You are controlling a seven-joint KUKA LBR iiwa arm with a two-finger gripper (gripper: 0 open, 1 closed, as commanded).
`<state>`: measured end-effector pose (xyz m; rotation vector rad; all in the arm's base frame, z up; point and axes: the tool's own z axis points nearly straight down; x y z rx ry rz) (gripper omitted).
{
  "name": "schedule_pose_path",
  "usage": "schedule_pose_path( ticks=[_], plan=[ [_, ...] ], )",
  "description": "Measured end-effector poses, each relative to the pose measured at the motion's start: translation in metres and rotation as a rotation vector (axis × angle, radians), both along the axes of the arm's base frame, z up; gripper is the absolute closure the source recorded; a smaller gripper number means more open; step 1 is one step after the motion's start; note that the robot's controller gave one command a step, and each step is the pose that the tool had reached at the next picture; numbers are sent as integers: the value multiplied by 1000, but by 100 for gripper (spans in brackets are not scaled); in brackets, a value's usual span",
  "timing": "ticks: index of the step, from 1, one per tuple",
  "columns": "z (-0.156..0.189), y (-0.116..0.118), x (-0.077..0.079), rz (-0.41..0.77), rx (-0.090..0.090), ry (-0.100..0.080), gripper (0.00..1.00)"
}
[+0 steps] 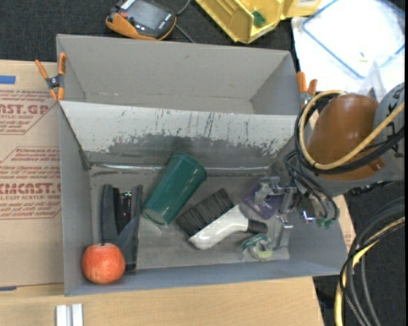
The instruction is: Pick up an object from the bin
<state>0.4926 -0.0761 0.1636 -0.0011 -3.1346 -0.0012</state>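
- a grey metal bin [190,80] is seen from above, with loose things spread across its floor.
- a round red apple [103,263] is lodged in the front left corner.
- a black stapler [115,212] is laid just behind the apple, along the left wall.
- a dark green plastic cup [173,189] is tipped on its side near the middle, its open mouth turned to the front left.
- a brush with a white handle and black bristles [214,224] is set just right of the cup.
- a small purple object [262,206] is found at the handle's right end, and a small pale green and white piece [260,250] in front of it.
- the gripper [282,226] is lowered into the right front corner, just beside both small things; whether it is wide, narrow or holding anything cannot be told.
- the arm's orange cover [343,138] and looped cables are seen over the bin's right rim.
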Motion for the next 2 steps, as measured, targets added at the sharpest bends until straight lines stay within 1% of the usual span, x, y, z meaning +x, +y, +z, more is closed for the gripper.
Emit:
schedule_pose_path(
  ticks=[1,2],
  plan=[
    [3,0,2,1,-1,-8,0],
    [-94,47,39,249,1,-11,0]
  ],
)
